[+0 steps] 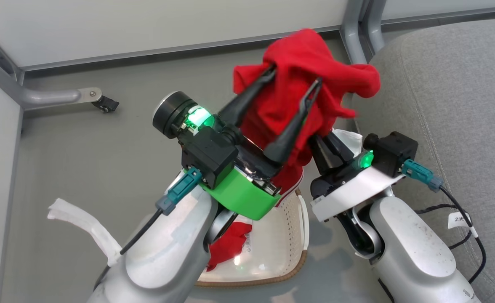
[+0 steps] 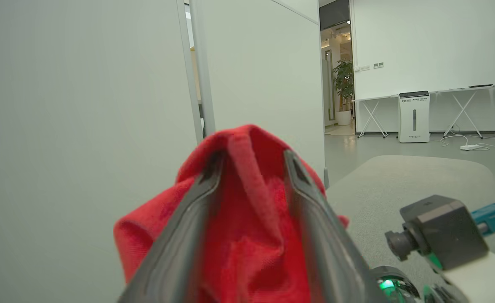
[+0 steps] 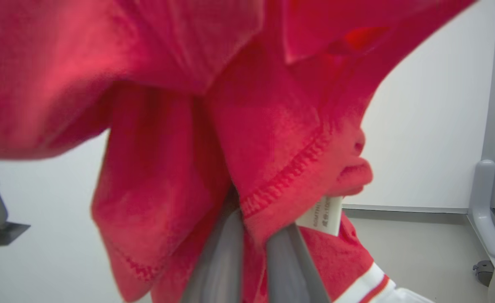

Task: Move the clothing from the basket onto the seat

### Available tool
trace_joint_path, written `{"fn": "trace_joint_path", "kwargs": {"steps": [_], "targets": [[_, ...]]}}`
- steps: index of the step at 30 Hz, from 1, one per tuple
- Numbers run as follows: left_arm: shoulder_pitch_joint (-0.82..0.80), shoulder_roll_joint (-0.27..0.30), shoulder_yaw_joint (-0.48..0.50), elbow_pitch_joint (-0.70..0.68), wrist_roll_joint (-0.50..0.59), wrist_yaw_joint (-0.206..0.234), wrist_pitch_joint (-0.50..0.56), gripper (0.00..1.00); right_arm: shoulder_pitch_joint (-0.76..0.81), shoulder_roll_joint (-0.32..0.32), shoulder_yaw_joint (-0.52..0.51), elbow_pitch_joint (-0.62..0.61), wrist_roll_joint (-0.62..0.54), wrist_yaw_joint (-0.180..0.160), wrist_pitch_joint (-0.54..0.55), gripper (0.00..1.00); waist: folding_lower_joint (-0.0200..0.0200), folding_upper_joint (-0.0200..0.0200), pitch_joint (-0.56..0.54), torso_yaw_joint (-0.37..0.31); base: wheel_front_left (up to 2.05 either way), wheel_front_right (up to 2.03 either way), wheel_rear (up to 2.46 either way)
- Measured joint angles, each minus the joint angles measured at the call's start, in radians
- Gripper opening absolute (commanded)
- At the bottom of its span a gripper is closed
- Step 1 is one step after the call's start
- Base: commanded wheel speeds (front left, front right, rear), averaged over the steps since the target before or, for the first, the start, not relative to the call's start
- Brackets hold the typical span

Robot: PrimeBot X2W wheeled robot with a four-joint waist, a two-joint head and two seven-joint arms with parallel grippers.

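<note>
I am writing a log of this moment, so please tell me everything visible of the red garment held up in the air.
The red garment is soft, fleecy fabric, bunched and hanging in folds, with a stitched hem, a white trim and a small label. It hangs above the basket, beside the seat. The right gripper pinches it; the open left gripper has its fingers against it.

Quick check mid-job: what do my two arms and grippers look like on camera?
Forearms pale silver-grey, scuffed. Left gripper: two long dark fingers, green collar, black camera block, teal plug, black cable. Right gripper: white wrist plate, black camera, teal plug, black cable with paper tag.
</note>
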Motion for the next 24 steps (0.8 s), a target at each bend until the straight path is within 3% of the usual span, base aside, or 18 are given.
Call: {"fn": "trace_joint_path", "kwargs": {"steps": [14,24], "targets": [[0.003,-0.001,0.003,0.016,0.014,0.000,0.000,1.00,0.002,0.003,-0.061,-0.006,-0.008,0.000,0.000,0.00,0.0000,0.0000,0.019,-0.012,0.00,0.00,0.00],[0.015,0.014,-0.003,0.028,0.022,0.000,-0.002,1.00,0.029,0.015,-0.105,-0.019,-0.023,0.000,0.000,0.00,0.0000,0.0000,0.027,-0.079,0.00,0.00,0.00]]}}
